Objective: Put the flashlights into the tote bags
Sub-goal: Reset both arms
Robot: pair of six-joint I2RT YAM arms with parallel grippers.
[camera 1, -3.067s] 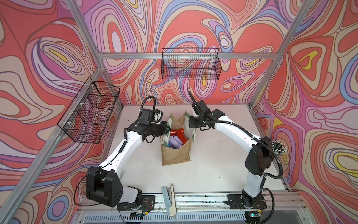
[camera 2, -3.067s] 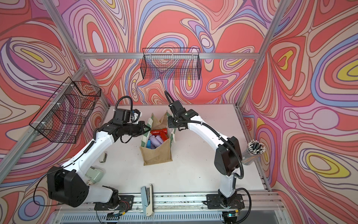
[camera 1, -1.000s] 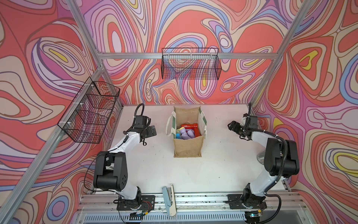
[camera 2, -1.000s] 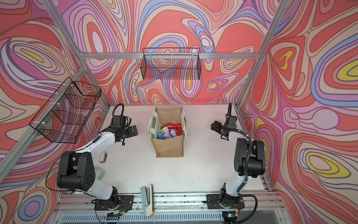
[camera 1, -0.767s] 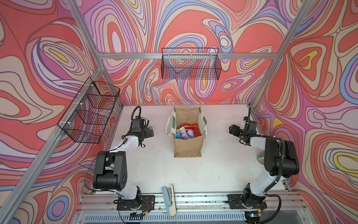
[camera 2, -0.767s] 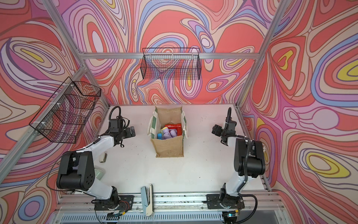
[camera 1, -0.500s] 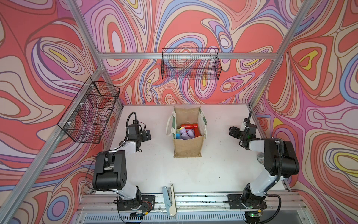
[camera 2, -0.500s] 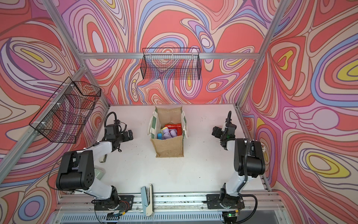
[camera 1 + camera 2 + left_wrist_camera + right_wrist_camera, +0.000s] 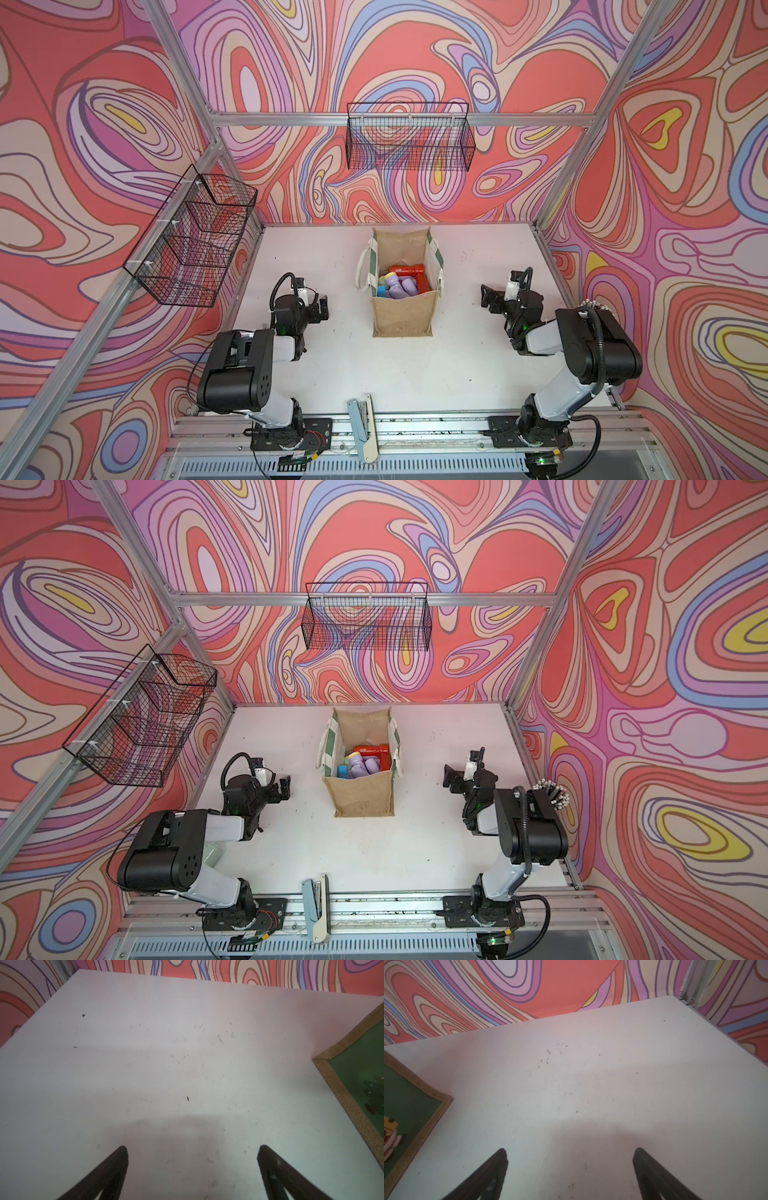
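Observation:
The tan jute tote bag [image 9: 403, 320] [image 9: 359, 798] stands upright mid-table, its mouth open. Inside lie several flashlights [image 9: 401, 282] [image 9: 365, 762]: lilac ones, a red one, a blue one, and one with a yellow rim. My left gripper [image 9: 322, 307] [image 9: 283, 789] hangs low over bare table, left of the bag, open and empty. My right gripper [image 9: 487, 297] [image 9: 449, 779] is on the bag's right, also open and empty. In the wrist views each gripper [image 9: 192, 1148] [image 9: 571, 1150] shows only white table between its fingers, with a green side panel of the bag [image 9: 361, 1064] [image 9: 404, 1093] at the edge.
A black wire basket [image 9: 409, 141] hangs on the back wall and another [image 9: 191, 241] on the left wall. A stapler-like tool [image 9: 361, 419] lies at the front rail. A bundle of pens [image 9: 550, 789] sits by the right wall. Both arms are folded near the front.
Both arms drew back from the bag toward the table's sides and front and folded lower. The right gripper opened wide. The bag and its flashlights shifted to the right.

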